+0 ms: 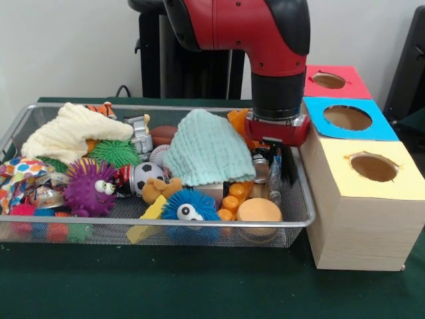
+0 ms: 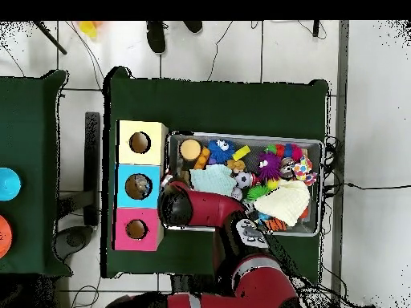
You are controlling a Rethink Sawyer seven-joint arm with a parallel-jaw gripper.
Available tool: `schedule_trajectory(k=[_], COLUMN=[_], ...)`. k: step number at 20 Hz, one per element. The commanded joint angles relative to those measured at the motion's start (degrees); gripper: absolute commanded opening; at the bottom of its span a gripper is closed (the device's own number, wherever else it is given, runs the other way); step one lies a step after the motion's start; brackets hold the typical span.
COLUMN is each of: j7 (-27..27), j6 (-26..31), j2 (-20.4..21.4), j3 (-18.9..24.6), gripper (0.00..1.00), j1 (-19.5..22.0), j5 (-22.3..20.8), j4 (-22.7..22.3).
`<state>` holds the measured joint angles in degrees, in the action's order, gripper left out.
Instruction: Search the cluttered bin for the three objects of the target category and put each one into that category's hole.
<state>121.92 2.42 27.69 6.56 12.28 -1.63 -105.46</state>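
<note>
The wire mesh bin (image 1: 166, 224) lies on the green table, full of toys; it also shows in the overhead view (image 2: 241, 136). The blue-topped wooden box with its round hole (image 1: 347, 117) stands right of the bin, between the red-topped and yellow-topped boxes. In the overhead view the blue hole (image 2: 138, 186) shows something greyish inside. My gripper (image 1: 282, 171) reaches down into the bin's right end, beside a mint knitted cloth (image 1: 208, 149) and above small orange pieces. Its state does not show. In the overhead view the arm (image 2: 193, 208) hides it.
The red-topped box (image 1: 329, 80) and the yellow-topped box (image 1: 374, 167) flank the blue one. The bin holds a cream cloth (image 1: 73, 133), a purple spiky ball (image 1: 89, 187), a blue furry ball (image 1: 189, 207), a small soccer ball (image 1: 147, 174) and an orange disc (image 1: 259, 211).
</note>
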Motion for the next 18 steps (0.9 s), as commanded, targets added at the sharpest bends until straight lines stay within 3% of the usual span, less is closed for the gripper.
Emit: schedule_trajectory(k=[1,7,18], j7=[4.90,5.32,7.85], j6=[9.93,12.74,16.80], j2=[6.21,11.36,16.12], j3=[6.05,3.98,0.50], gripper=[0.00,0.00,0.00], j1=[0.35,-0.87,-4.01], j5=[0.63,1.32,2.85], j4=[-6.43,-8.37,-8.66])
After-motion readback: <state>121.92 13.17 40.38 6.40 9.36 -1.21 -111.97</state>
